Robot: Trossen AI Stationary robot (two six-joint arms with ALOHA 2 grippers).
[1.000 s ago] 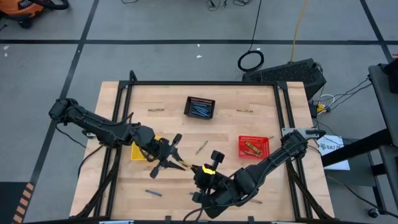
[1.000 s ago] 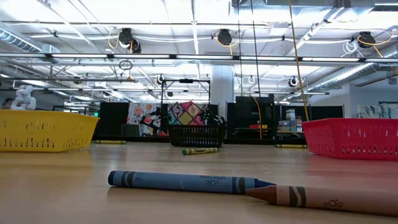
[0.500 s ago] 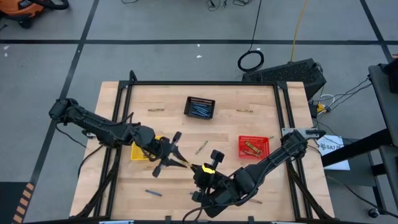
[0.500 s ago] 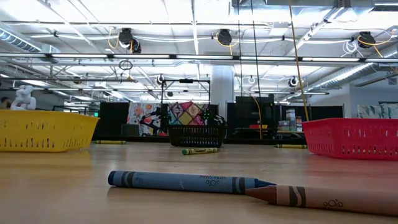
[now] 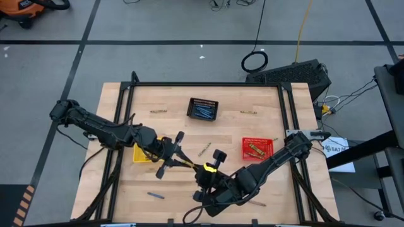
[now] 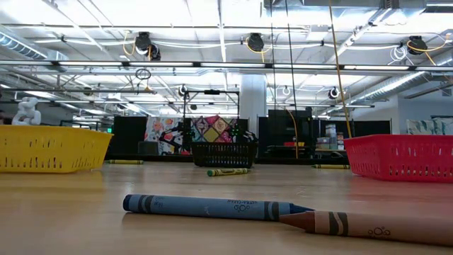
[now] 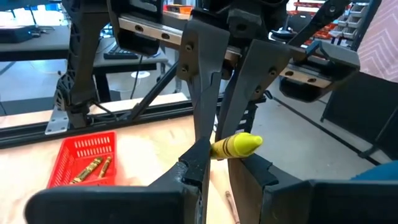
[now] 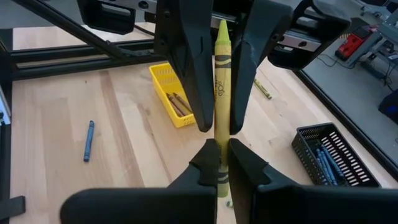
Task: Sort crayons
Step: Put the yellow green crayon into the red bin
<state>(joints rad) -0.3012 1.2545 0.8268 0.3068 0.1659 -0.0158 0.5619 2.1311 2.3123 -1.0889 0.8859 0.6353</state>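
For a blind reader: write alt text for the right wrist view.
A yellow crayon stands pinched in the right gripper while the left gripper straddles its upper half. Behind lie a yellow basket, a loose blue crayon and a black basket of blue crayons.

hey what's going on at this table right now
Two robot arms are sorting crayons into mesh baskets. Right now both grippers meet over the front middle of the table on one yellow crayon: the right gripper is shut on one end, and the left gripper has its fingers either side of the other end, apparently a handover. The yellow basket, red basket and black basket each already hold crayons, and a few more lie loose on the table.
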